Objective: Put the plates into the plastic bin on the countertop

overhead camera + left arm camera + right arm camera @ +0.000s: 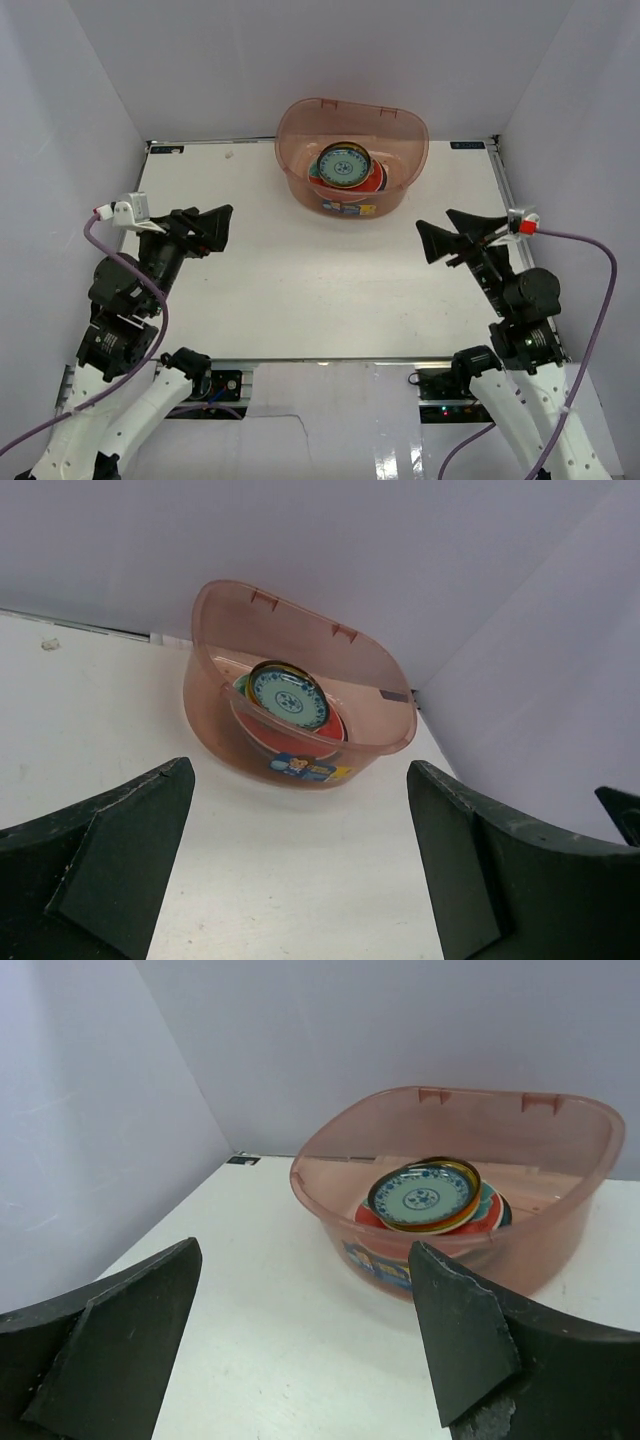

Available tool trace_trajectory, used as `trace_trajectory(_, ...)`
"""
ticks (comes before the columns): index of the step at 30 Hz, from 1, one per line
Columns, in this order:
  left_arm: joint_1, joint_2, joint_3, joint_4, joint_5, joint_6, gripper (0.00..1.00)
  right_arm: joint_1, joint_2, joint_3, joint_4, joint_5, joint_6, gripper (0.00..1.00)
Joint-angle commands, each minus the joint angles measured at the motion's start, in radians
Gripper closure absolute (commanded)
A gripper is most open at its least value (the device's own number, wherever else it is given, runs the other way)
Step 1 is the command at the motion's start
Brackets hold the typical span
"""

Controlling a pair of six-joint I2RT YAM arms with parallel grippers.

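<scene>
The plates (345,168), a stack of round dishes with a small blue-patterned one on top, lie inside the translucent pinkish-brown plastic bin (292,150). The bin stands at the far edge of the flat white tabletop (300,290), close to the back wall (320,60). The left end effector (218,228) and the right end effector (433,222) are both spread wide and hold nothing. They are well apart from the bin, with open tabletop between them.

plastic bin (215,715) label (305,768), text unreadable
</scene>
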Motion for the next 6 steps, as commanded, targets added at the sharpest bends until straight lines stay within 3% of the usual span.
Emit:
trace_trajectory(1, -0.003, -0.038, -0.039, -0.018, 0.025, -0.017, 0.02, 0.005, -0.173, -0.091, -0.146, 0.098, -0.045, 0.1)
trace_trajectory(4, -0.003, -0.055, -0.073, -0.01, 0.044, -0.046, 0.02, 0.003, -0.277, -0.191, -0.168, 0.127, -0.046, 0.1)
trace_trajectory(6, -0.003, -0.048, -0.087, 0.001, 0.054, -0.057, 0.02, 0.003, -0.306, -0.237, -0.092, 0.119, -0.048, 0.1)
